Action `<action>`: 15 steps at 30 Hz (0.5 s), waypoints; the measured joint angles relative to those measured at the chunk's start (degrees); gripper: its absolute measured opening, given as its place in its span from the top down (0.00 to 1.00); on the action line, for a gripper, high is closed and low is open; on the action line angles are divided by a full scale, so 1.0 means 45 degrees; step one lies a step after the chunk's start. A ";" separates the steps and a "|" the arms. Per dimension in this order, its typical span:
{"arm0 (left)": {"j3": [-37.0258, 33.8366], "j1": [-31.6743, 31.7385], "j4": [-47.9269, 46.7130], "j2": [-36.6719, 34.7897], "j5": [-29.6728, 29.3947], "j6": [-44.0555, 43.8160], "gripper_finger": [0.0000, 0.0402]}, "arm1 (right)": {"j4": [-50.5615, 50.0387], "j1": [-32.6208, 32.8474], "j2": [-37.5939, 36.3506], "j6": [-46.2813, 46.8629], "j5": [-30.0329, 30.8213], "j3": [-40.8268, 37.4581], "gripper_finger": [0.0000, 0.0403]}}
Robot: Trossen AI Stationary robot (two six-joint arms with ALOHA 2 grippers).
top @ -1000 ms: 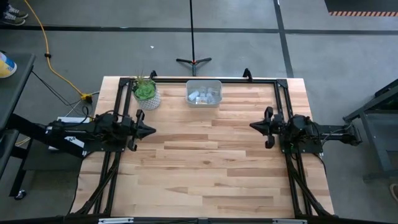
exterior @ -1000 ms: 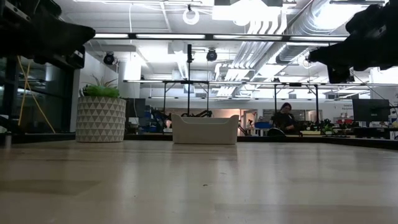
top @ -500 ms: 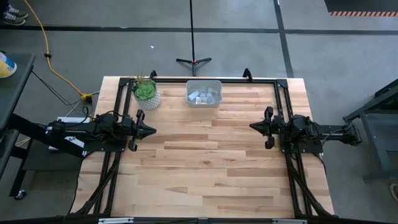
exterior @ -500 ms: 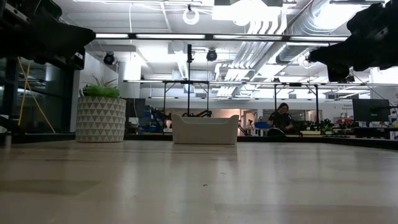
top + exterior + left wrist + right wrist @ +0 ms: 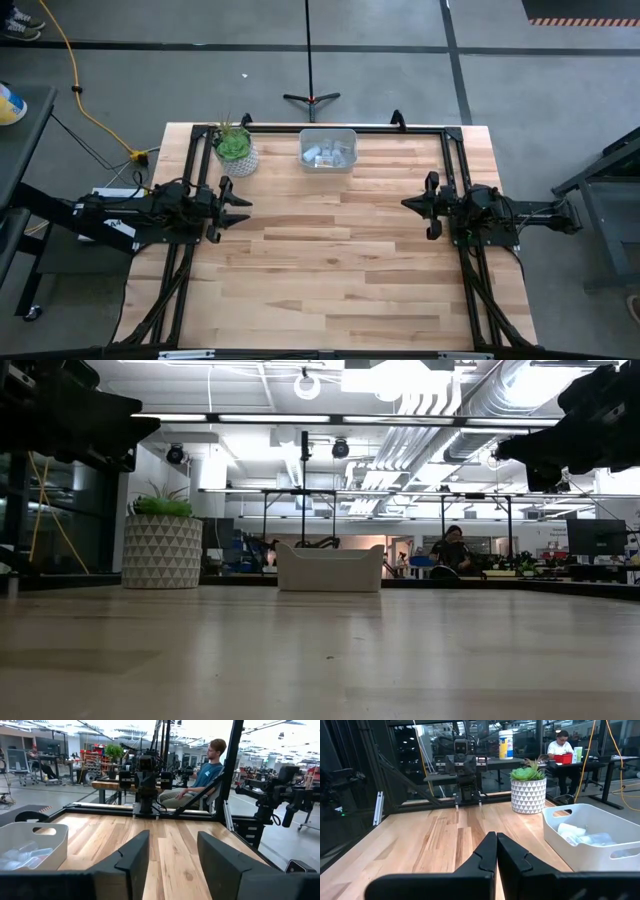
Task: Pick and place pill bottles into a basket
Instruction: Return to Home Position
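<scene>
The pale grey-white basket [image 5: 327, 149] stands at the table's far edge, near the middle. Several small white pill bottles [image 5: 326, 154] lie inside it. It also shows in the left wrist view [image 5: 47, 836], the right wrist view [image 5: 615, 832] and the low view [image 5: 329, 568]. A yellowish-orange bottle does not show. My left gripper [image 5: 246, 207] hovers open and empty over the table's left side [image 5: 172, 840]. My right gripper [image 5: 404, 203] hovers shut and empty over the right side [image 5: 496, 836].
A white patterned pot with a green plant [image 5: 236, 150] stands left of the basket at the far edge. A black frame [image 5: 440, 130] runs along the table's far, left and right edges. People sit at desks in the room beyond [image 5: 205, 775].
My left gripper has opened its fingers while staying in place over the table's left side. My right gripper has kept still.
</scene>
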 joint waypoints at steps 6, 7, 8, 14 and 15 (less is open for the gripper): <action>0.0000 0.0000 0.0000 0.0000 0.0000 -0.0001 0.51 | 0.0000 0.0000 0.0000 0.0001 -0.0003 0.0000 1.00; 0.0000 0.0000 0.0000 0.0000 0.0000 -0.0004 0.51 | 0.0000 0.0000 0.0000 0.0001 -0.0003 0.0000 0.99; 0.0000 0.0000 0.0000 0.0000 0.0000 -0.0004 0.51 | 0.0000 0.0000 0.0000 0.0001 -0.0003 0.0000 0.99; 0.0000 0.0000 0.0000 0.0000 -0.0005 -0.0004 0.50 | 0.0000 0.0000 0.0000 0.0001 -0.0008 -0.0005 0.98; -0.0002 0.0000 0.0000 0.0000 -0.0005 -0.0004 0.50 | 0.0000 0.0000 0.0000 0.0001 -0.0008 -0.0005 0.98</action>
